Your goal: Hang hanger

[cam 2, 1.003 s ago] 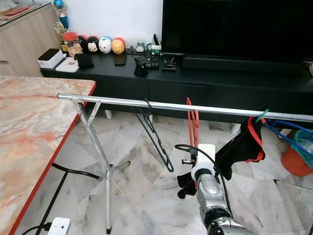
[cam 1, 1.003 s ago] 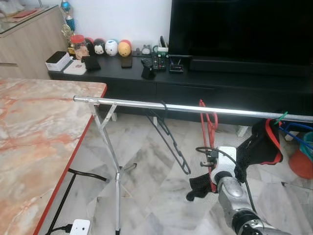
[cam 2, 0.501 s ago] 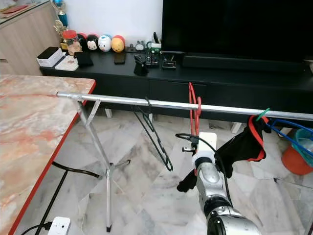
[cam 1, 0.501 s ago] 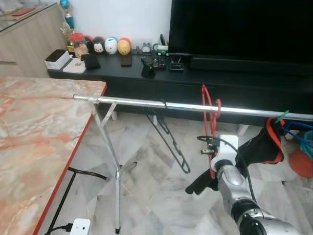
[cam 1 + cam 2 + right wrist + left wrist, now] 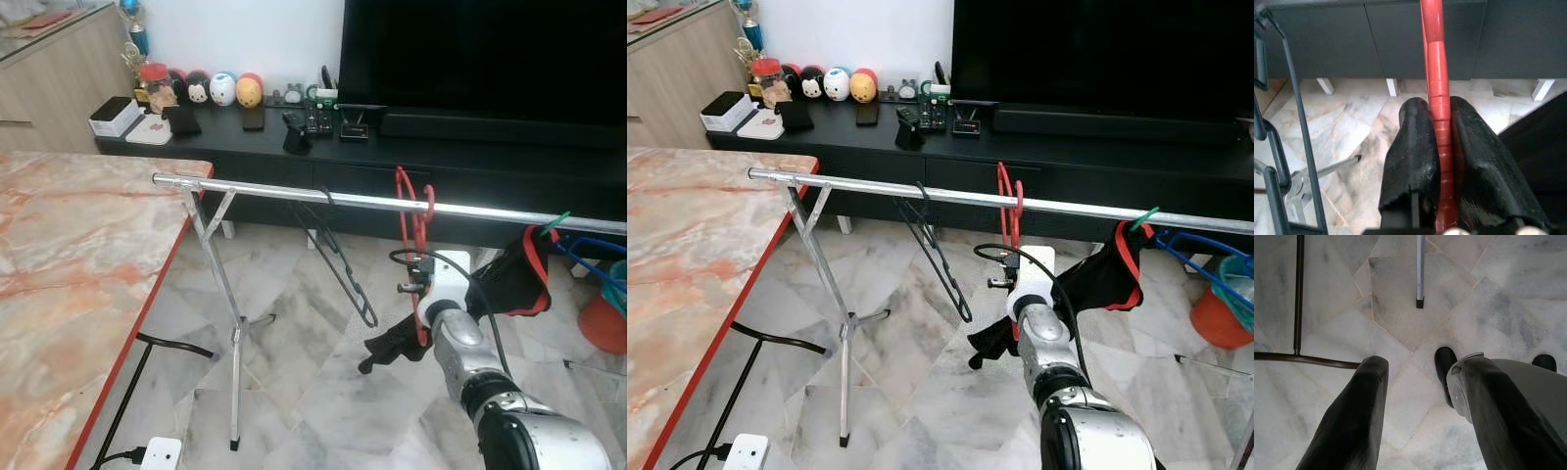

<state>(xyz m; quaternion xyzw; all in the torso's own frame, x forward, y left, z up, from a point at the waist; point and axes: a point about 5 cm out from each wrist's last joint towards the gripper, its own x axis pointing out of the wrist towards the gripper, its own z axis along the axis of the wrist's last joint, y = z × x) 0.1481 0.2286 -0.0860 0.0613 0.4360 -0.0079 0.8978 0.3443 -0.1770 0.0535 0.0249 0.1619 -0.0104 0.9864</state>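
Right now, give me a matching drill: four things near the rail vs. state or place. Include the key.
1. red hanger
2. black hanger
3. right tool
4. left tool

A. open above the marble floor
B. hooked on the rail, hanging free
C. shut on the red bar
D. hook at the rail, body held from below

Pairs: 1-D, 2-B, 3-C, 4-A

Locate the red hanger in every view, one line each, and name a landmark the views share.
Left eye view: red hanger, hook over the silver rail, right of centre.
Right eye view: at, centre.
Right wrist view: at, clamped by the right gripper.
Left wrist view: not in it.
Shared landmark: black hanger.
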